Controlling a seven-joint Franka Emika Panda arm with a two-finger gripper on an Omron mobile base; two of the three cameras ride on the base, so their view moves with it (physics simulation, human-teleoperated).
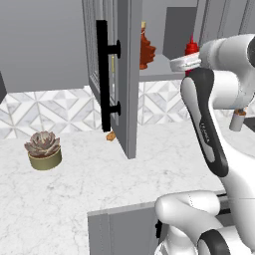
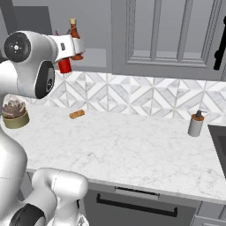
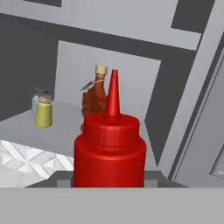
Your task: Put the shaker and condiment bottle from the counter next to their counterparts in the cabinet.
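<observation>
I have the pincer (image 2: 66, 55) clamped on the red condiment bottle (image 3: 110, 144), raised at the open cabinet (image 1: 130, 74) near the leaf-shaped bottle (image 3: 96, 98). It looks light, smooth plastic, likely squeezable; I'd hold the body low, gently.

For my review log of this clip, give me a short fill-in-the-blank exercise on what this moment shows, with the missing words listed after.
1. The claw holds the red condiment bottle with its nozzle pointing ____.
2. On the cabinet shelf, the yellow-olive shaker stands to the ____ of the leaf-shaped bottle in the hand view.
3. The cabinet door with the black bar handle is ____.
4. The small potted succulent sits on the ____.

Missing words: up; left; open; counter
</observation>
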